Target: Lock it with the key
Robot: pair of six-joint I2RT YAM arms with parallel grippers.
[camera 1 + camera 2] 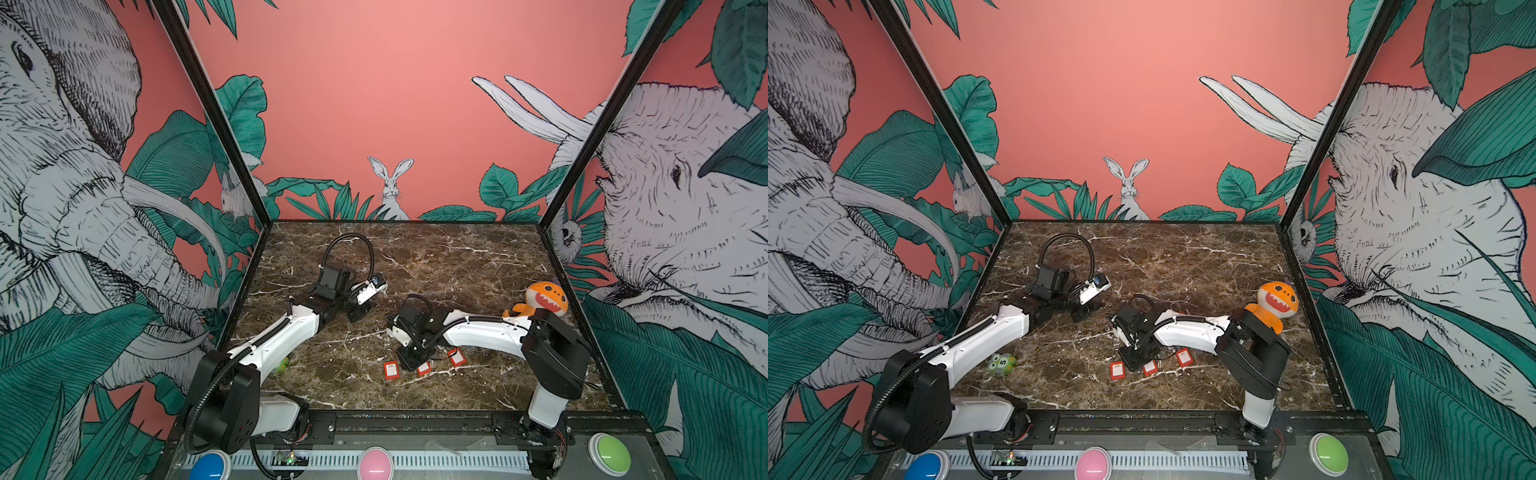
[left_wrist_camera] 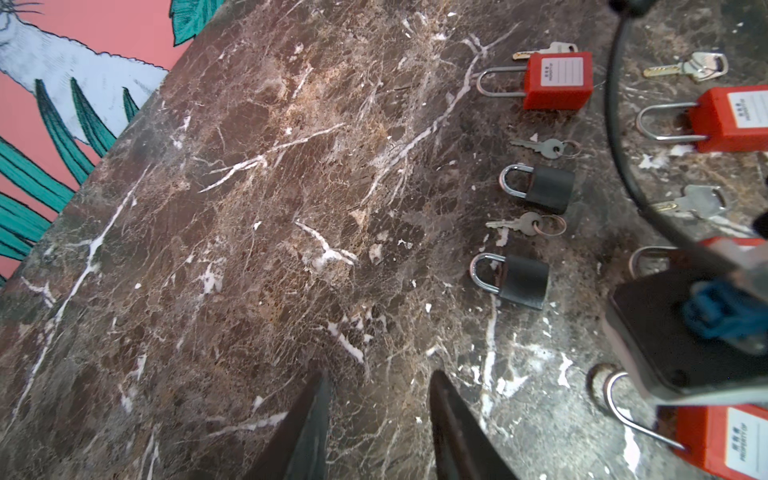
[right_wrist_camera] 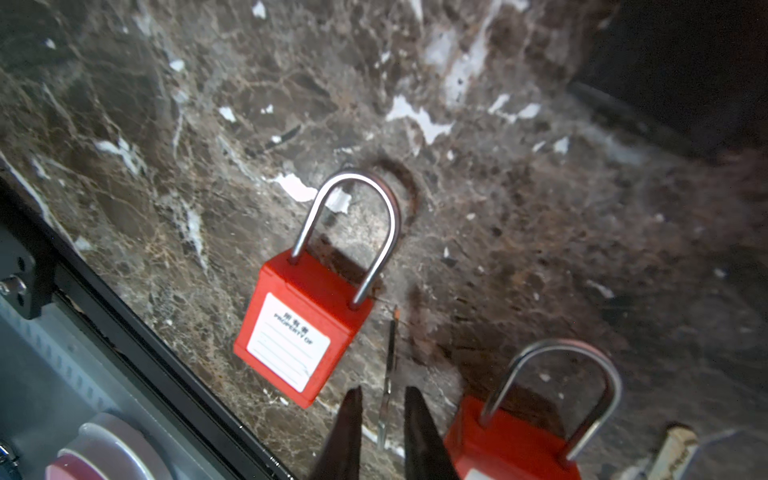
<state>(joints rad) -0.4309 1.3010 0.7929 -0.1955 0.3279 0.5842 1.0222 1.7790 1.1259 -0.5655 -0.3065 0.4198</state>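
My right gripper point(image 3: 383, 390) hangs low over the marble near the front, between two red padlocks point(image 3: 303, 328) point(image 3: 511, 440) lying flat with shackles shut. A thin silver key point(image 3: 389, 374) stands edge-on between its jaws, which are slightly apart with a small gap on either side. In both top views the right gripper point(image 1: 411, 359) point(image 1: 1136, 357) covers part of the row of red padlocks point(image 1: 391, 370) point(image 1: 1118, 370). My left gripper point(image 2: 378, 374) is open and holds nothing, farther back and to the left point(image 1: 361, 311). It looks over two black padlocks point(image 2: 536, 189) and loose keys point(image 2: 540, 147).
An orange plush toy point(image 1: 544, 299) sits at the right edge behind the right arm. A small green toy point(image 1: 1003, 363) lies under the left forearm. The black front rail point(image 3: 166, 361) and a pink button point(image 1: 375, 464) lie close in front of the padlocks.
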